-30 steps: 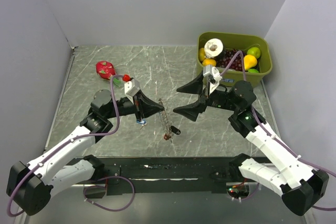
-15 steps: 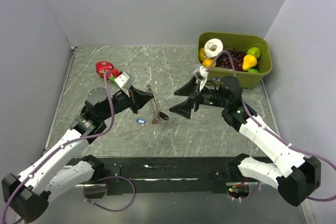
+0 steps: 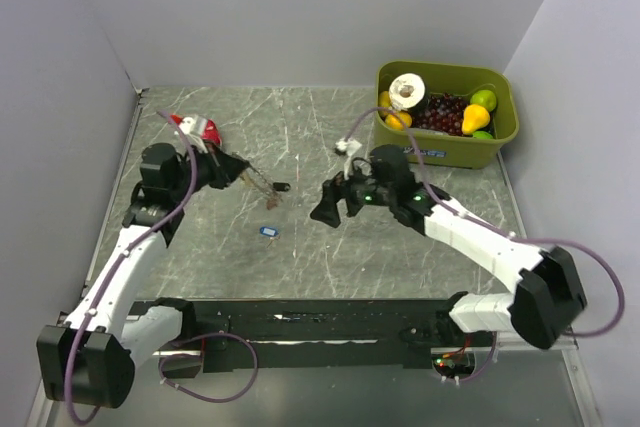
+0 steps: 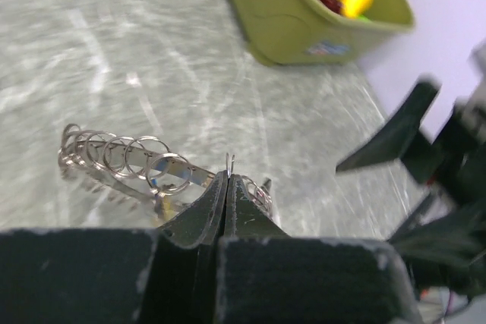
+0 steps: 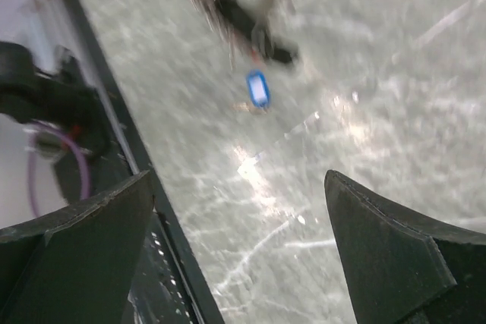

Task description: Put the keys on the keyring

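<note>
Left claw is pressed together, pinching the wire of the keyring at left of centre. The ring seems lifted off the table, with a black fob at its right end.

Right claw is spread wide and holds nothing. It hovers near centre, a little right of the ring.

One blue key lies flat on the table, nearer than the ring and apart from both claws.

We judge the task barely begun. The ring is secured, but this key is neither picked up nor threaded. Whether other keys already hang on the ring we cannot tell.
</note>
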Controlling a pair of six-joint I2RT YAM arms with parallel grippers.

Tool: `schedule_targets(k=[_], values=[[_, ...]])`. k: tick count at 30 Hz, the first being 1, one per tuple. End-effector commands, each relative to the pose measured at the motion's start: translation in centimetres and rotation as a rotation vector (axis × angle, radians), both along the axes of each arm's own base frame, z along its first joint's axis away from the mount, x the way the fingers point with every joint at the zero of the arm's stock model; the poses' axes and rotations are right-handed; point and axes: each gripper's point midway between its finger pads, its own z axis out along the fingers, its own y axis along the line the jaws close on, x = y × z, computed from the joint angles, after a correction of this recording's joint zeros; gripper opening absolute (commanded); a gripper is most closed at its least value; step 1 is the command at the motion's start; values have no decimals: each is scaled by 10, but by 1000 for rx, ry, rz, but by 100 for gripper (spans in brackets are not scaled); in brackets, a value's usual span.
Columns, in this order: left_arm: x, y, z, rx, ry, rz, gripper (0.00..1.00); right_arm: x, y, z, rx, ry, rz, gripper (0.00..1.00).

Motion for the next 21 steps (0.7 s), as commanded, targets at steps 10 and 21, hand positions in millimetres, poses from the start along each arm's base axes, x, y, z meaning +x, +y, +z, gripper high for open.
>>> schedule_targets(k=[10, 21], values=[[6, 111, 26, -155, 4, 226, 1, 10, 66, -93, -442, 53, -62, 76], [8, 118, 39, -184, -16, 256, 1, 3, 118, -140, -632, 10, -36, 56]])
